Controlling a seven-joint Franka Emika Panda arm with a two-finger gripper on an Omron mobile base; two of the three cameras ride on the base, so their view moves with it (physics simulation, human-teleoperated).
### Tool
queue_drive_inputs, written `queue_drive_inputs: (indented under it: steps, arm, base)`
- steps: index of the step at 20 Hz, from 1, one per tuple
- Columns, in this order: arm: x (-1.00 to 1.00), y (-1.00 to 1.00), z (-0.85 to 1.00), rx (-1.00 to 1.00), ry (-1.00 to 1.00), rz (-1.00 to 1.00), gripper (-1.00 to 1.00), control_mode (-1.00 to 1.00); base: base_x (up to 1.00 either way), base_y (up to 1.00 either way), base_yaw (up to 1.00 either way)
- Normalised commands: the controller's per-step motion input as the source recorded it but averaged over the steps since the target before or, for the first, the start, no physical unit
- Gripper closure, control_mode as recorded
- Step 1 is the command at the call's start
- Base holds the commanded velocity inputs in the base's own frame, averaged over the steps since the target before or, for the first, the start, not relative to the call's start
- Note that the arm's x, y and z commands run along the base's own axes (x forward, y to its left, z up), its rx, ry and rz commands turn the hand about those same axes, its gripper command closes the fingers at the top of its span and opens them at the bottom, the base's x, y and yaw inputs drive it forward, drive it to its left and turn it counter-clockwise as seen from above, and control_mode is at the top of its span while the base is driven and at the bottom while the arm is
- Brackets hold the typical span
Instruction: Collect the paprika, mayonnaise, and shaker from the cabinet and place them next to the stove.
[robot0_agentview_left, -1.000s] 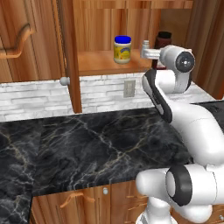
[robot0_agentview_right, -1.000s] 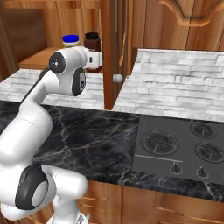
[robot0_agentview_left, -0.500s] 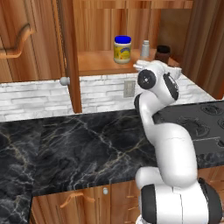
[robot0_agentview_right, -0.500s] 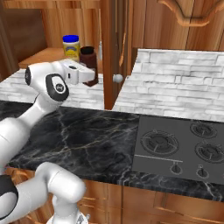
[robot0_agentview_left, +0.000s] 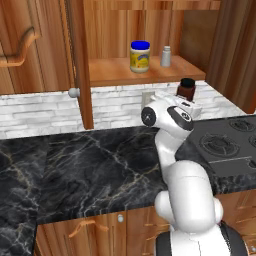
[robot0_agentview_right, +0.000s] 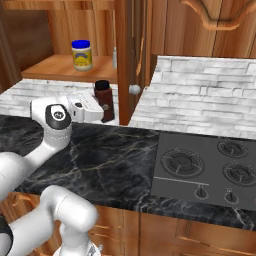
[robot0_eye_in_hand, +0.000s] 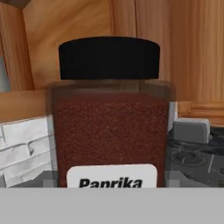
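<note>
The paprika (robot0_agentview_left: 187, 89) is a dark red-brown bottle with a black cap. It stands upright in my gripper (robot0_agentview_left: 188, 98), which is shut on it, below the cabinet shelf (robot0_agentview_left: 115, 72) and above the back of the counter. Up close, the paprika (robot0_eye_in_hand: 109, 113) shows its label. The same paprika (robot0_agentview_right: 103, 99) and gripper (robot0_agentview_right: 106, 108) hang left of the stove (robot0_agentview_right: 205, 165). The mayonnaise (robot0_agentview_left: 140, 56) and the shaker (robot0_agentview_left: 166, 56) stand on the shelf. In the right base view the mayonnaise (robot0_agentview_right: 82, 55) is plain to see, and the shaker (robot0_agentview_right: 115, 58) is half hidden by the door edge.
The cabinet door stands open edge-on, its round silver knob (robot0_agentview_left: 74, 92) above the counter. Black veined marble counter (robot0_agentview_left: 90, 170) spreads left of the stove (robot0_agentview_left: 230, 142). A white brick backsplash (robot0_agentview_right: 210, 95) runs behind. Drawers with curved handles (robot0_agentview_left: 82, 227) sit below.
My arm has drawn back out of the cabinet and dropped, carrying the paprika from shelf level to below the shelf edge, over the counter. Mayonnaise and shaker have stayed put.
</note>
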Motion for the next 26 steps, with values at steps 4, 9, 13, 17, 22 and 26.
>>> queue_drive_inputs:
  steps: [4,9,13,17,22,26]
  arm:
    - [0.53,-0.08,-0.56,0.00,0.03,-0.11,1.00,-1.00]
    - [0.45,-0.15,-0.65,0.00,0.00,-0.07,1.00,-1.00]
    - [0.33,-0.25,-0.73,0.00,0.00,-0.08,1.00,-1.00]
    - [0.31,-0.10,-0.41,0.00,0.01,-0.05,1.00,-1.00]
    - [0.07,-0.02,-0.24,0.00,0.00,-0.02,1.00,-1.00]
    - [0.05,-0.06,-0.27,0.00,0.00,-0.02,1.00,-1.00]
  base:
    - [0.00,0.00,0.00]
    - [0.00,0.00,0.00]
    - [0.00,0.00,0.00]
    - [0.00,0.00,0.00]
    - [0.00,0.00,0.00]
    - [0.00,0.00,0.00]
